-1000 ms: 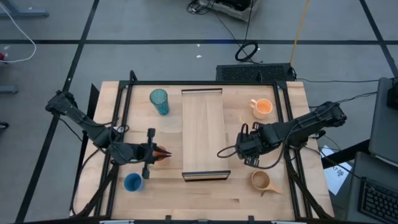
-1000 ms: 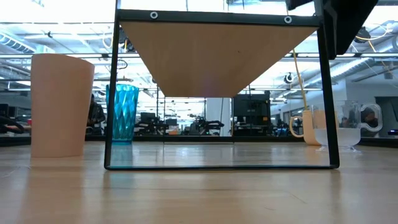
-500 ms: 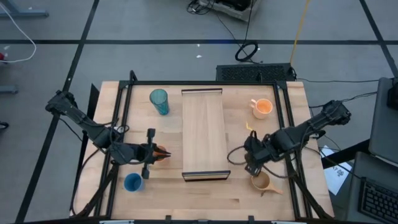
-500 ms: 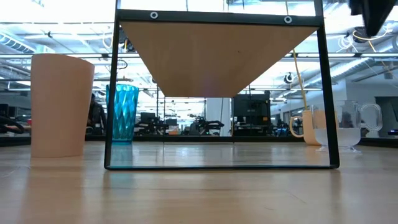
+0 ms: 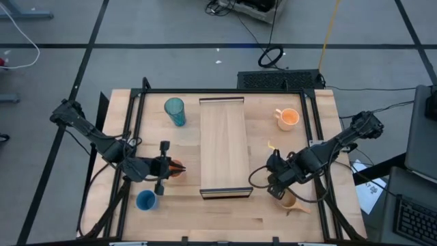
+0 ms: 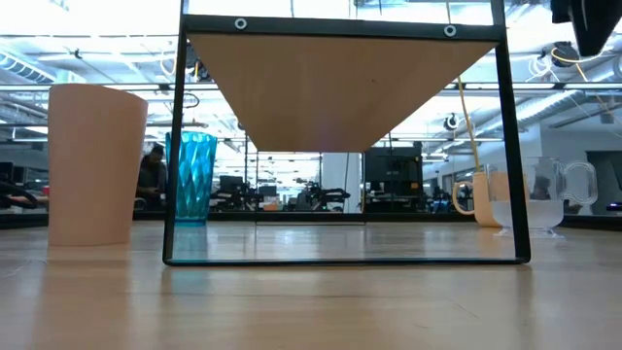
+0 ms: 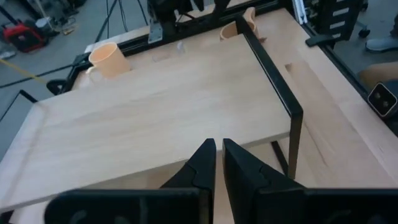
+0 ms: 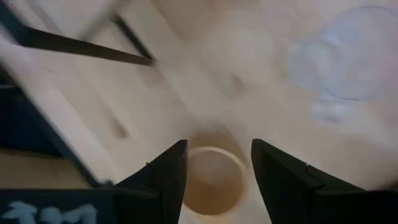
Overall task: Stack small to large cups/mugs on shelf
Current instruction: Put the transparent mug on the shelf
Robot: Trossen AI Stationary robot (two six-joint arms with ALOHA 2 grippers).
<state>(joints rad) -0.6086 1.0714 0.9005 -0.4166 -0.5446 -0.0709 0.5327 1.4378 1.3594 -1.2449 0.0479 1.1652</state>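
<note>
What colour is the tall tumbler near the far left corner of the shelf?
Teal. The tumbler shows best in the low view, with a faceted, translucent surface.

High view looks straight down on the bench (image 5: 225,215); low view looks level across it. Both share the shelf (image 5: 222,143).

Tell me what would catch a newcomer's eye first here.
The long wooden shelf in the table's middle, bare of cups. The right gripper hangs open right above the tan mug near the table's front right. The left gripper sits by the shelf's left side, an orange cup at its tip.
</note>
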